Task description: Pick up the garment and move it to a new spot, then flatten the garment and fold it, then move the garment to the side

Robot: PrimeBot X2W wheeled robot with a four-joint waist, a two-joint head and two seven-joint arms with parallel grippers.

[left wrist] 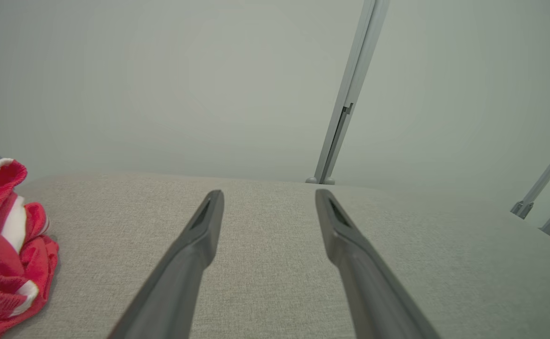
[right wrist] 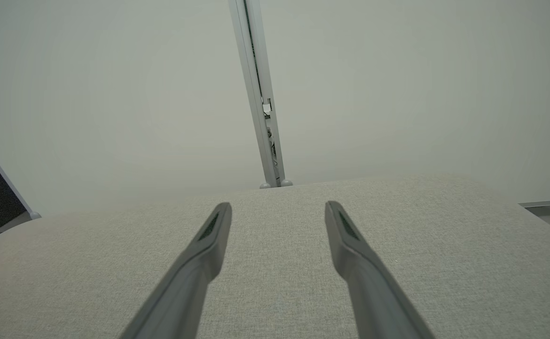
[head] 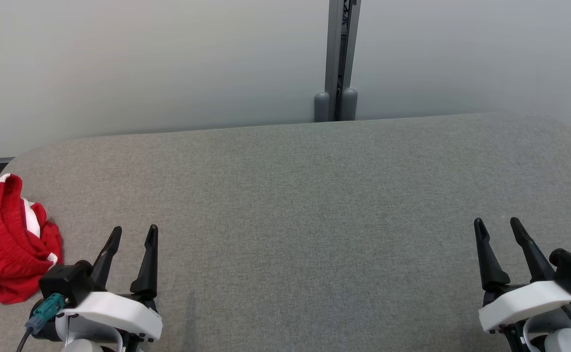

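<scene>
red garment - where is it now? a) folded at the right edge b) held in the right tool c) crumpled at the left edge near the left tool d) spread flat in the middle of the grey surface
C: the red garment lies bunched in a heap at the left edge of the grey surface, beside the open, empty left tool.

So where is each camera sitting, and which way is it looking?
Head view: on the robot's head, looking forward and down at the grey table; left gripper and right gripper show, both open.
Left wrist view: on the left wrist, looking along its fingers toward the wall.
Right wrist view: on the right wrist, along its fingers, same way.
Shared: head and left wrist views both show the red garment; all show the grey post.
</scene>
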